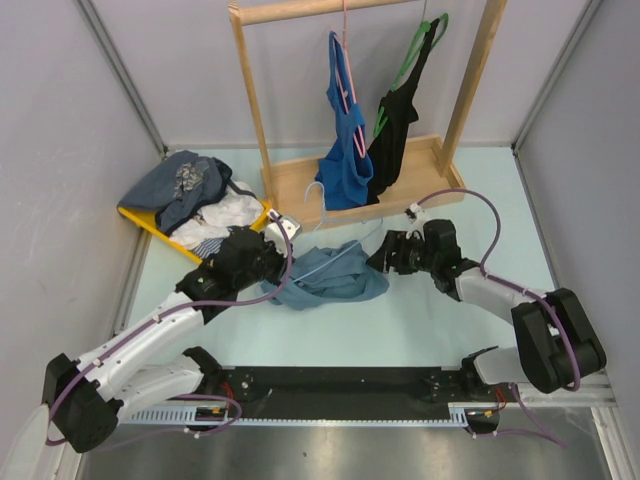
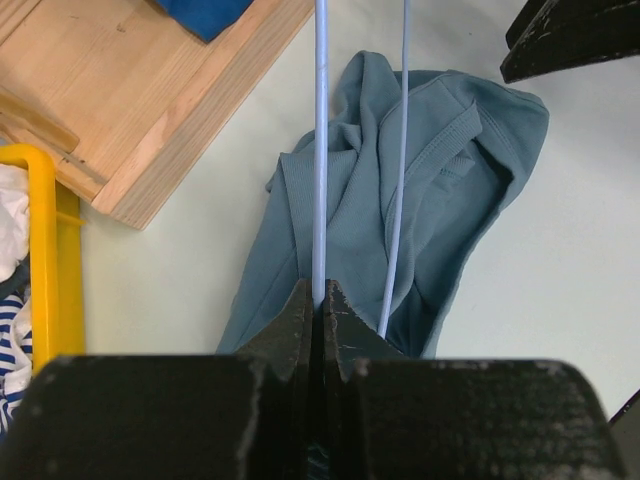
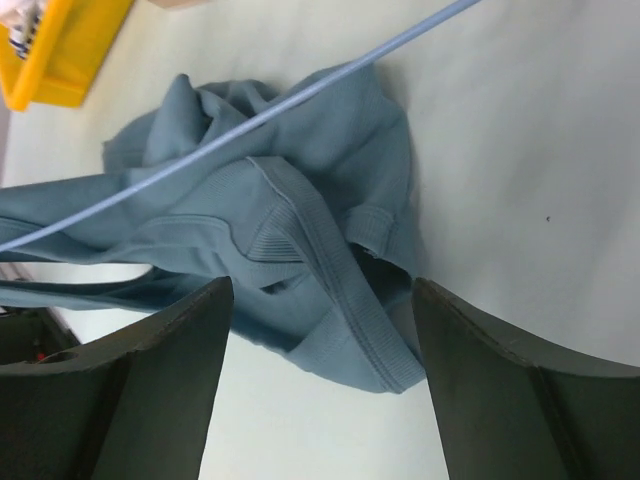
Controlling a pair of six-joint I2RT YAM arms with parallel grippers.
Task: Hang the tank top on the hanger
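A pale mint-green counter point(image 1: 430, 320) is enclosed by grey walls point(image 1: 60, 120) on 3 sides. Open surface is seen along the near edge and on the right. The far middle is taken up by a wooden rack point(image 1: 295, 180), and the far left corner by a yellow bin point(image 2: 40, 260) heaped with clothes. On the rack's rail, a royal-blue top point(image 1: 345, 150) on a pink hanger point(image 1: 347, 60) and a black top point(image 1: 395, 130) on a green hanger point(image 1: 420, 50) are hung side by side.

The tank top point(image 1: 330, 280) is seen crumpled on the counter just in front of the rack's base, between the 2 grippers. The hanger point(image 2: 320, 150) is clamped by 1 wire in the closed left gripper point(image 2: 321, 295), and 2 of its wires are stretched across the tank top. The right gripper point(image 3: 320, 290) is held wide over the tank top's right edge, with nothing gripped. The rack's base is close beside both grippers.
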